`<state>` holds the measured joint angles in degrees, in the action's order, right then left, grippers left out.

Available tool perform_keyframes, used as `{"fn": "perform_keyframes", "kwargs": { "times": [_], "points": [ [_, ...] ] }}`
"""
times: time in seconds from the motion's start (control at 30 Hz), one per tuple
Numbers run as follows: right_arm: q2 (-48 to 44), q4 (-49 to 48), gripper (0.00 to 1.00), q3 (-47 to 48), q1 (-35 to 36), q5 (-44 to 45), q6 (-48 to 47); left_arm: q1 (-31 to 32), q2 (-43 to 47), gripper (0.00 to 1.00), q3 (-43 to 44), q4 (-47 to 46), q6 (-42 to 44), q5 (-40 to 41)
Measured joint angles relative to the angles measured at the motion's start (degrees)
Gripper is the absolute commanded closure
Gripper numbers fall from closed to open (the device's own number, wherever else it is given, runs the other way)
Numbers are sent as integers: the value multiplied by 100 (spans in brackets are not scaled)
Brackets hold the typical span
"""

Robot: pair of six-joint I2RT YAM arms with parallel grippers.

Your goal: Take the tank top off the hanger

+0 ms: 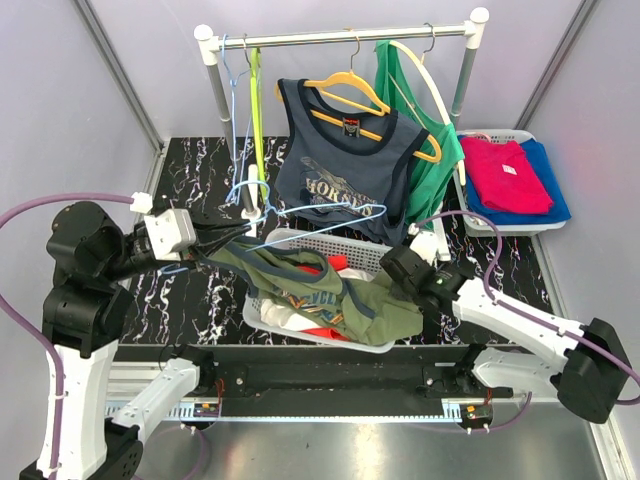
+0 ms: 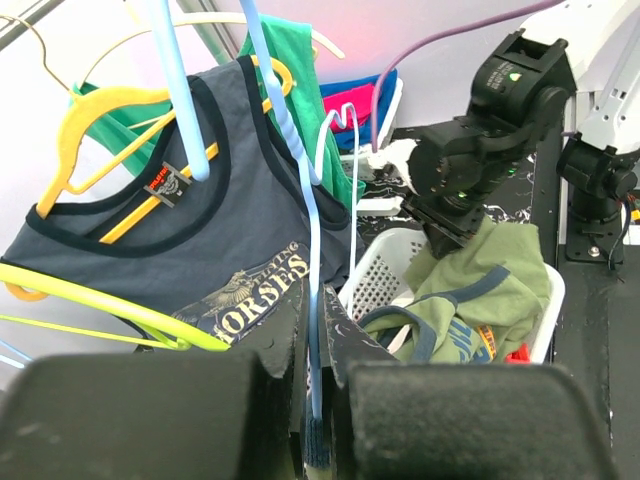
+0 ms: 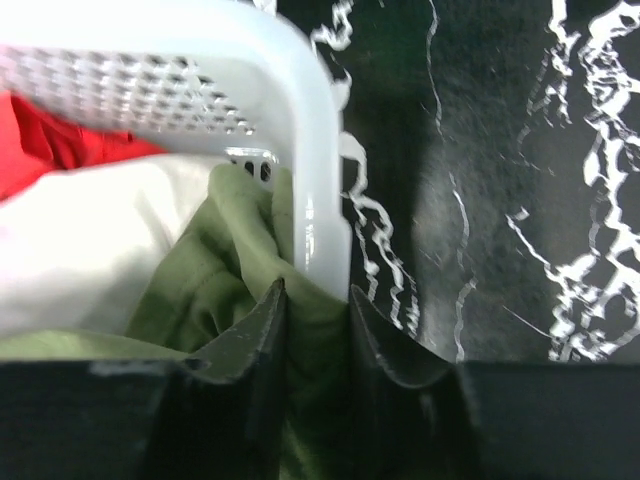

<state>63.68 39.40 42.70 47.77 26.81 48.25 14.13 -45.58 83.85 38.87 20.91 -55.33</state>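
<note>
Right wrist, end effector [image 3: 315, 296] pinching tank top [image 3: 215, 285], crumpled olive, at basket rim [image 3: 322, 150]

Right gripper [image 3: 316, 297] pinches a fold of green tank top [image 3: 215, 270] draped over the white basket [image 3: 312, 130] corner. Red cloth [image 3: 50, 140] and white cloth [image 3: 90, 250] lie inside. Black marbled table [image 3: 500, 150] alongside.
</note>
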Motion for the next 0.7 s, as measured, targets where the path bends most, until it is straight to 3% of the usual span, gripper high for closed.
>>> {"fn": "perform_keyframes", "kwargs": {
  "times": [0.23,0.3,0.33,0.37,0.47,0.5,0.6,0.7],
  "points": [
    [138,-402,74,31,-514,-151,-341,0,24,100,0,179,52,-2],
    [216,-400,70,109,-684,-155,-527,0,24,100,-2,205,52,-17],
    [271,-402,63,177,-761,-160,-621,0,28,100,-2,212,52,-24],
    [328,-409,44,251,-820,-162,-708,0,35,100,-13,210,52,-37],
    [446,-437,28,457,-896,-166,-942,0,94,100,-116,219,52,-63],
    [450,-455,17,520,-907,-192,-1045,0,114,100,-155,223,52,-81],
    [310,-509,7,671,-916,-341,-1362,0,129,100,-240,227,52,-129],
    [-258,-501,5,745,-916,-542,-1751,0,125,100,-299,232,52,-153]
  ]
}}
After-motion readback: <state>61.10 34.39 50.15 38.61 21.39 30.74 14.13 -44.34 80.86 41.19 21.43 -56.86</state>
